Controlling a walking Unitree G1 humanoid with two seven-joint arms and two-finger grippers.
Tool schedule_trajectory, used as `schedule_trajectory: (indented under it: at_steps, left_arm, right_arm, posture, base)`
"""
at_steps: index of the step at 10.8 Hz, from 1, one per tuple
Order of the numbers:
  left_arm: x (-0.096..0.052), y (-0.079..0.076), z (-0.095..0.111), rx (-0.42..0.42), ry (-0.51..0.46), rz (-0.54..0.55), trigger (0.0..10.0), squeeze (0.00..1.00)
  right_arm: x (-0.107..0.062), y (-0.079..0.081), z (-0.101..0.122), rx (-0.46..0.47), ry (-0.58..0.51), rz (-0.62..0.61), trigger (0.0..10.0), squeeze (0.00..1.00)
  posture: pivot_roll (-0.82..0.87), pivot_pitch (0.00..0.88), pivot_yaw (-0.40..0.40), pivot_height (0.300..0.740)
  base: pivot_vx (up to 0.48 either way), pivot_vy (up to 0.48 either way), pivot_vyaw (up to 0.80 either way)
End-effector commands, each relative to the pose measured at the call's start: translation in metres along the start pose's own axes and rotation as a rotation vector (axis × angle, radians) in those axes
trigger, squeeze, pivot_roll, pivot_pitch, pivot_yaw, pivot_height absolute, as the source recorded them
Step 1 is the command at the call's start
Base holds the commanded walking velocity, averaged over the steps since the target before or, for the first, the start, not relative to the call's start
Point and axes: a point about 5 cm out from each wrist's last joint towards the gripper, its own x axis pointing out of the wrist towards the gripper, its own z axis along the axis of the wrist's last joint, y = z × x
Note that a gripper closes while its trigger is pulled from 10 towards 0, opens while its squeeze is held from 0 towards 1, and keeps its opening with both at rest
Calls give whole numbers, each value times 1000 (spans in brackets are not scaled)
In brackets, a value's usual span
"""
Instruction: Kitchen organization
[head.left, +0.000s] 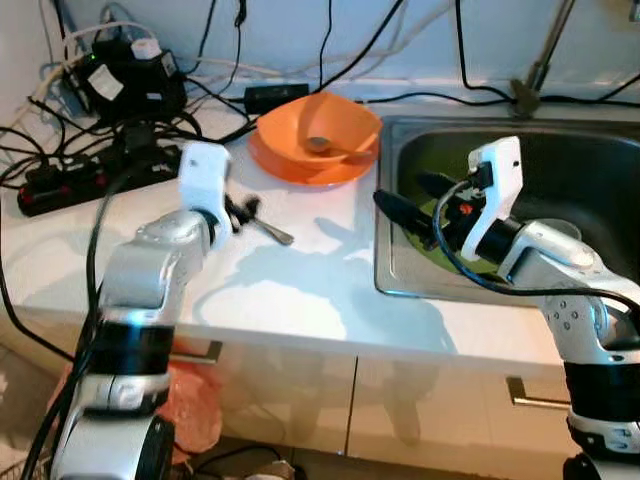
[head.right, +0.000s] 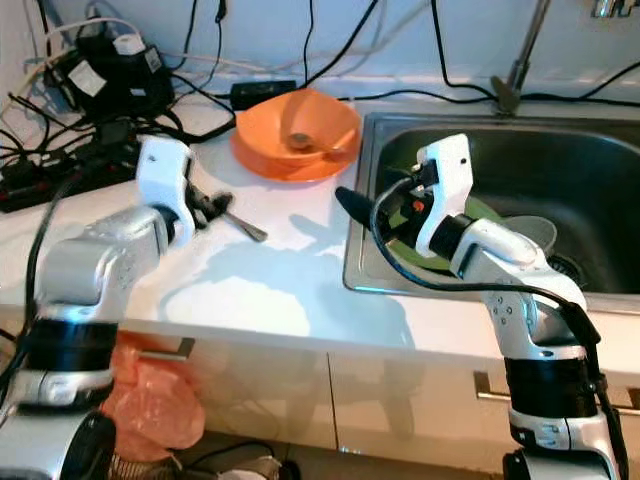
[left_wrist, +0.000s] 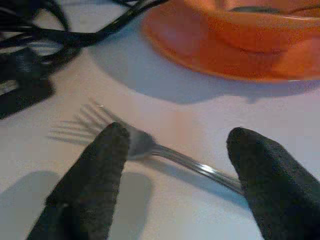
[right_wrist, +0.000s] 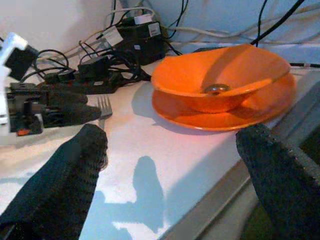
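A: What takes up the most room?

B: The white tabletop (head.left: 300, 290), with cupboard doors below its front edge. Set into it on the robot's right is a steel sink (head.left: 590, 190); something green lies in the basin behind the right arm, though I cannot tell what it is.

A: And further back?

B: A tangle of black cables and power strips (head.left: 70, 180) fills the rear left corner against the wall. Beside the sink's rim stands an orange plate (head.left: 290, 165) with an orange bowl (head.left: 320, 125) sitting on it. A spoon (head.left: 330, 147) rests inside the bowl.

A: Where are the arms?

B: The right gripper (head.left: 400, 208) hangs over the near left edge of the sink, its jaws spread wide with nothing between them; the wrist view shows them pointing towards the bowl and plate. The left gripper (head.left: 243, 210) is low over the tabletop, just in front of the plate.

A: Holding anything?

B: No. Its jaws stand open, one on either side of a metal fork (left_wrist: 150, 147). The fork lies flat on the tabletop, tines towards the cables, handle running out past the other finger. One fingertip is right beside the fork's neck; I cannot tell whether it touches.
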Motion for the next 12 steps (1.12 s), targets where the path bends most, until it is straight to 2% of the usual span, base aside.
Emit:
schedule_trajectory:
  at_steps: [1,2,4,6,7,9,10,12]
  left_arm:
    - [5,-2,-2,1,10,18,10000,1000]
    - [8,-8,-1,-8,6,12,10000,1000]
    - [19,-31,-1,-39,37,-25,10000,1000]
    - [23,-45,2,-71,67,-42,10000,1000]
    - [28,-46,-3,-80,139,39,10000,1000]
    - [29,-28,4,-69,105,165,10000,1000]
    - [27,-25,7,-83,90,158,10000,1000]
    - [25,-25,-3,-105,142,161,10000,1000]
  right_arm:
    - [1,8,3,-11,-6,46,10000,0]
    - [1,9,2,-10,-5,50,10000,0]
    - [1,10,0,-8,0,54,10000,0]
    - [1,11,-1,-7,1,54,10000,0]
    - [0,12,-2,-5,2,54,10000,0]
    - [-1,13,-2,-3,1,50,10000,0]
    - [-2,13,-4,-1,3,48,10000,0]
    - [0,13,-4,2,1,50,10000,0]
  posture:
    - [141,33,89,740]
    - [139,34,90,740]
    - [138,39,95,740]
    - [139,43,101,740]
    - [140,45,108,740]
    - [142,48,113,740]
    - [147,48,112,740]
    - [150,48,111,740]
  base:
    - [0,0,0]
    - [0,0,0]
    - [0,0,0]
    - [0,0,0]
    - [0,0,0]
    - [0,0,0]
    - [0,0,0]
    - [0,0,0]
